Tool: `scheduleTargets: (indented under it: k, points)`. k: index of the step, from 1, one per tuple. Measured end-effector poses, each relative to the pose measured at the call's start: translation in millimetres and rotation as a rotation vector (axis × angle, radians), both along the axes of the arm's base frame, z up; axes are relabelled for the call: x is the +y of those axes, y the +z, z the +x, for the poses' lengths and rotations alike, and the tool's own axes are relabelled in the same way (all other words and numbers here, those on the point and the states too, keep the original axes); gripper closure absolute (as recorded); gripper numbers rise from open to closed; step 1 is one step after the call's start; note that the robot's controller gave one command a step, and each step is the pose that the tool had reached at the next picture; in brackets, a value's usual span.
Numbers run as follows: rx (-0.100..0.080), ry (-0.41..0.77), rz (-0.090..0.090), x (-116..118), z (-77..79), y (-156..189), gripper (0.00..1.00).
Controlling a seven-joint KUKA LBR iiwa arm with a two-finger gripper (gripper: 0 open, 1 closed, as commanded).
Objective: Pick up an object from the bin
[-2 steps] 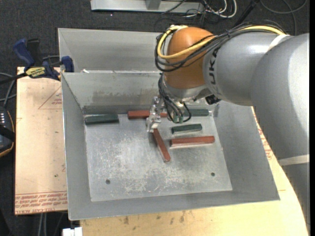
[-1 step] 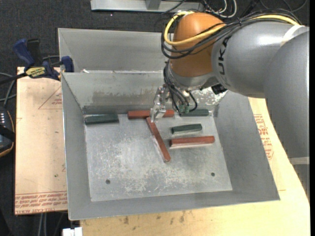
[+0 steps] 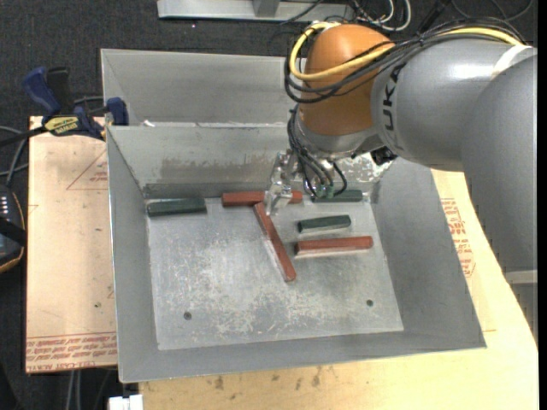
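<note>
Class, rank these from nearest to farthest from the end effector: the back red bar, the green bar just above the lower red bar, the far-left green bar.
1. Back red bar, by the back wall, at the end effector.
2. Middle green bar, right of centre.
3. Left green bar, far left.

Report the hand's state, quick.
Hand: cannot be told, open or closed. It sits at the right end of the red bar near the back wall of the bin.
</note>
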State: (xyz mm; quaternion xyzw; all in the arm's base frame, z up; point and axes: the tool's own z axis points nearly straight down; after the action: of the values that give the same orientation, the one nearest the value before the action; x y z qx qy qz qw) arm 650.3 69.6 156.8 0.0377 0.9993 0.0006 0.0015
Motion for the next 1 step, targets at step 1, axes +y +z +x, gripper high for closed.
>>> scheduleTargets:
  k: [1]
  points:
    - [0.001,-0.038,0.000,3.1,-0.6,-6.0,0.00]
